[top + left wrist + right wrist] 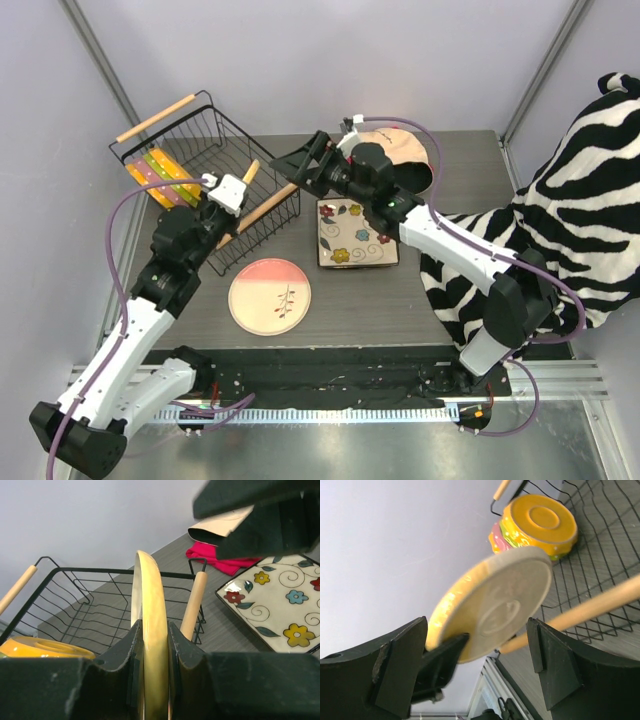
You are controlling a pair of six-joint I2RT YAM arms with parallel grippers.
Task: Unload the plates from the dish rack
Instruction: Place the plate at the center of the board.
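The dish rack (215,140) stands at the back left, a black wire basket with wooden handles. A stack of round plates (160,178) in orange, green and pink lies inside it. My left gripper (226,192) is shut on the rim of a cream-yellow plate (250,171), held on edge above the rack's near handle. In the left wrist view the plate (150,610) sits between both pads. My right gripper (290,168) is open, facing that plate (500,605) from the right without touching it. A pink plate (270,295) and the square flowered plate (355,233) lie on the table.
A cream-and-black cap (402,150) lies at the back of the table behind the right arm, with something red (220,560) beside it. A zebra-striped cloth (570,200) hangs over the right edge. The rack's near wooden handle (590,607) runs just below the held plate.
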